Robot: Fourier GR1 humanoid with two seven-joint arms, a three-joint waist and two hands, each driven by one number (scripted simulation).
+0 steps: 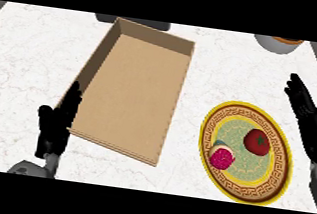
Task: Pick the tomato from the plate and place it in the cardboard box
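Head view only. Cut off at top edge: one grey bowl (277, 44) with something orange inside, contents not identifiable; one dark thing (132, 22) behind the box, only a sliver shows. Right forearm runs out of frame at the lower right; left forearm cut at the bottom edge.

Counts: one box (135, 88), one plate (246, 152), one tomato (257, 141), one pink lumpy item (221, 159) (can't tell what), two hands.

Right hand (310, 119): fingers straight, released, holding nothing. Plate sits just to its left, no contact visible. Tomato is on the plate, on the half nearer the right hand, upright with green stem patch up. Pink item is on the plate's far side from that hand, apart from the tomato.

Left hand (56, 125): fingers straight, released, right beside the box's left wall; touching or not, can't tell. Box open-topped on the white marble bench (27, 51), between the hands.
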